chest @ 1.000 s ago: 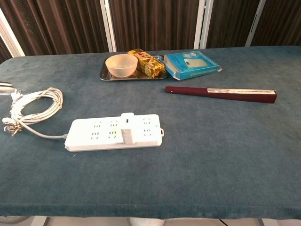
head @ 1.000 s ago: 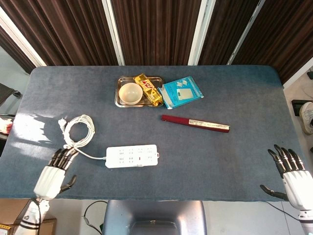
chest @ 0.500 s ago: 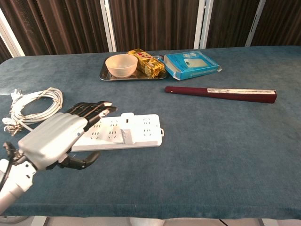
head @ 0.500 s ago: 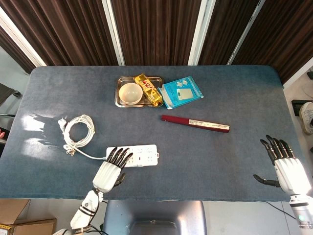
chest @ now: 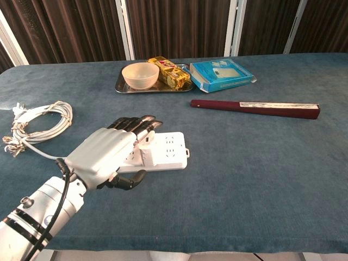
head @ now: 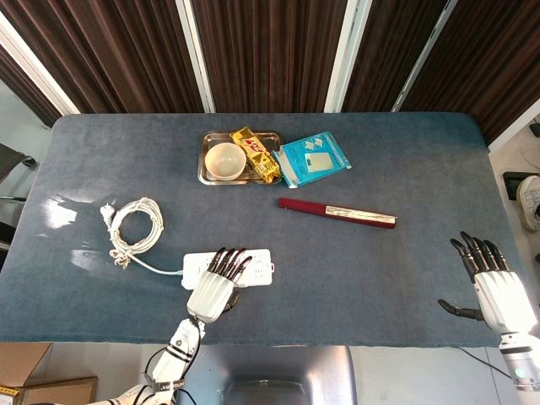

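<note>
Hovering low at the lower left of the head view, the left hand (head: 215, 287) lies palm-down over the white plastic power strip (head: 253, 267), its dark fingers (chest: 136, 124) stretched out flat and slightly apart across the strip's left half, gripping nothing; whether they actually touch the sockets I cannot tell. That strip sits on the blue-grey carpeted tabletop (head: 380, 270), a little left of centre and near the front edge, with its white coiled cable (head: 135, 228) looped further left. At the lower right corner of the head view the right hand (head: 494, 283) is spread open and empty, fingers pointing up the frame, near the tabletop's right front corner and well apart from everything else. Toward the top centre, a silver metal tray (head: 207, 175) carries a cream round bowl (head: 225, 160) and a gold foil snack packet (head: 256, 153). Just beside the tray on the right lies a light blue flat box (head: 313, 158). Below these, right of centre, lies a long dark red folded fan (head: 337, 213).
</note>
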Controlling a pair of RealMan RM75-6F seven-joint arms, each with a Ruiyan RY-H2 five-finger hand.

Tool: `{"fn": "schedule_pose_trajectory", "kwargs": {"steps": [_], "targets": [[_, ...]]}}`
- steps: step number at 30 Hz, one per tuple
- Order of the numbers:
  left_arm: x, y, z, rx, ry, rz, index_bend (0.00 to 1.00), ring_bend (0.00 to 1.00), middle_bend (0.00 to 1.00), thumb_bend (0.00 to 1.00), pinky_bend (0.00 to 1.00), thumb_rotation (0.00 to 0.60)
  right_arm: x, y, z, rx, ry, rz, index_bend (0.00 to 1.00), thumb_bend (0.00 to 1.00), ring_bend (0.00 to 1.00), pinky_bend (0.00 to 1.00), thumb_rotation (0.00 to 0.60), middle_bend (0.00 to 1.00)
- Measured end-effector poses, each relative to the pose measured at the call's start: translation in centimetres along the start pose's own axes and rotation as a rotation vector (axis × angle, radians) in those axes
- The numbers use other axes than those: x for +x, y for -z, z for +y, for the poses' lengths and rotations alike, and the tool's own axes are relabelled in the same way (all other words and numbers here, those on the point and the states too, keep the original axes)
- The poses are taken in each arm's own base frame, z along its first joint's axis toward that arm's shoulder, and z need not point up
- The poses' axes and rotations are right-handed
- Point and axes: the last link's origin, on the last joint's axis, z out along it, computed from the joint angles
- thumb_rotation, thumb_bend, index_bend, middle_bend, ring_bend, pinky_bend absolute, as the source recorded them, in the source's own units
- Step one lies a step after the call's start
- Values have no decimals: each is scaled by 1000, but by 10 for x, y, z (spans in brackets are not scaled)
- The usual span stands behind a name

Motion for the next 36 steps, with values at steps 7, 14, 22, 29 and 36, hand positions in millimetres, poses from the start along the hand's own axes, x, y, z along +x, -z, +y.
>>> {"fn": "schedule_pose_trajectory", "kwargs": {"steps": [7,14,22,29,36], "targets": [[-3,-9,9,-2,27,-1,0,0,0,382,95,600,0,1,1,-3,0,-6,0,166,0,0,600,0],[-11,-18,8,24,19,-10,0,0,0,380,117,600,0,2,2,-6,-4,-7,0,166,0,0,600,0],[-10,-20,8,35,28,23,18,96,70,378,266,600,1,2,4,-11,-1,-7,0,166,0,0,600,0],[-13,-20,6,44,32,15,154,237,217,379,362,600,-1,1,1,2,10,-23,0,166,0,0,600,0],[-12,-20,7,33,41,28,221,299,281,389,432,600,-7,-12,-18,110,43,-50,0,169,0,0,600,0]]}}
